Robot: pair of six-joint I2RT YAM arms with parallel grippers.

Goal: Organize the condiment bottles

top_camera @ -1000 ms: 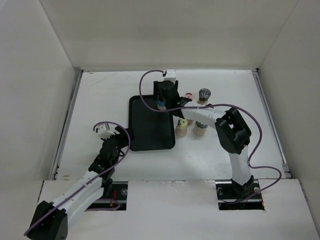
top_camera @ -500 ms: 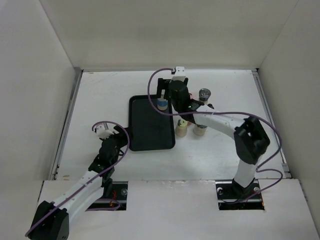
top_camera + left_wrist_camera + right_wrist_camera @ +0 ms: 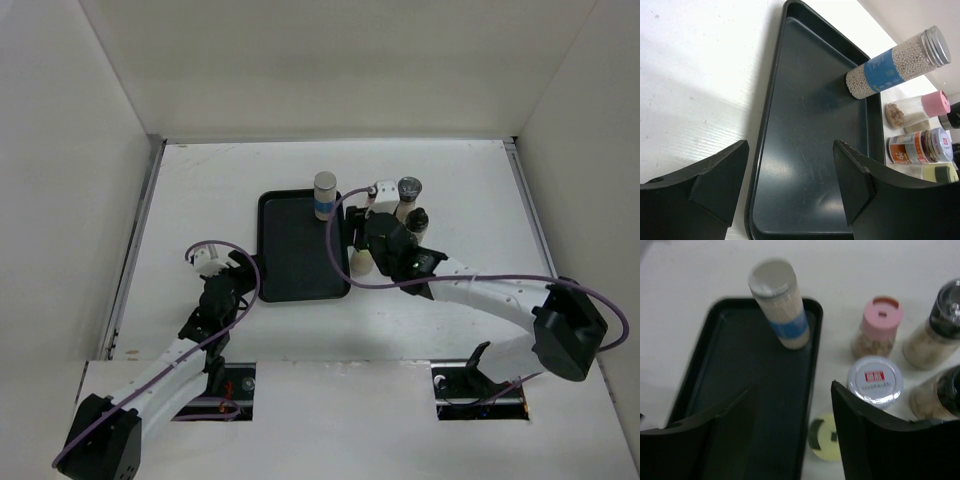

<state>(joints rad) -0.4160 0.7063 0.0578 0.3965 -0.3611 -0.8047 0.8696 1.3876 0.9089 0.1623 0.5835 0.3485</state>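
A tall bottle (image 3: 324,195) with a silver cap and a blue label stands alone in the far right corner of the black tray (image 3: 290,270). It also shows in the left wrist view (image 3: 892,65) and the right wrist view (image 3: 782,310). My right gripper (image 3: 372,222) is open and empty over the tray's right edge (image 3: 807,405). Right of the tray stand a pink-capped jar (image 3: 879,327), a white-capped jar (image 3: 875,380), a pale yellow-capped one (image 3: 826,440) and a black-capped one (image 3: 940,322). My left gripper (image 3: 240,270) is open and empty at the tray's near left corner.
A grey-capped bottle (image 3: 408,188) stands at the far side of the group of jars. A further beige jar (image 3: 940,395) sits at the right edge of the right wrist view. White walls enclose the table on three sides.
My right gripper has let go of the tall silver-capped bottle in the tray's far right corner and drawn back toward me and to the right. The left arm has not moved.
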